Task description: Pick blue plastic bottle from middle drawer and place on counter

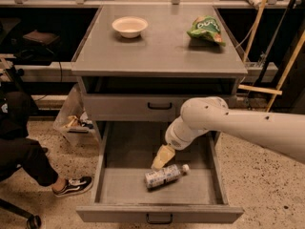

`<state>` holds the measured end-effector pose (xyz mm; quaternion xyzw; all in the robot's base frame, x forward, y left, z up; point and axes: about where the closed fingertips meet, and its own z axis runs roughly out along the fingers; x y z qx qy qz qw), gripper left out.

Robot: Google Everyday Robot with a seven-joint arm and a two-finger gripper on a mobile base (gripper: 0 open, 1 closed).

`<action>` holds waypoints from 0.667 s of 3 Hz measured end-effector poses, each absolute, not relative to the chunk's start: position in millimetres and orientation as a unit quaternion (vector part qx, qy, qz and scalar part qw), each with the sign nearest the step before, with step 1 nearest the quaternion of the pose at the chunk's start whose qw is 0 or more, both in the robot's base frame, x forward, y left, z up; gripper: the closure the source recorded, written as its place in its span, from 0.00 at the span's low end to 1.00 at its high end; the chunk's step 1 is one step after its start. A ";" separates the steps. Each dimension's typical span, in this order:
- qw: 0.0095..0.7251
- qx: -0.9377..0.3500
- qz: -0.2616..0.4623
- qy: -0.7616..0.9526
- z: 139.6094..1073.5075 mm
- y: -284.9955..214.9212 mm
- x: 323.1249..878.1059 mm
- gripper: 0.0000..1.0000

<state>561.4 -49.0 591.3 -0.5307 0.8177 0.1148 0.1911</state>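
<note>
One blue plastic bottle lies on its side in the open middle drawer, cap to the right. My hand hangs just above its left, far end. I cannot tell whether it is released or clenched. The risk, I judge, is that a round bottle may roll or slip if I close off-centre, or knock the upper drawer on its way to the surface. Its label is unreadable, as is the green bag.
</note>
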 end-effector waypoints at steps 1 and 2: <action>0.195 -0.538 0.114 0.812 582.0 -46.2 560.6 0.00; 0.190 -0.537 0.086 0.817 538.7 -48.7 582.4 0.00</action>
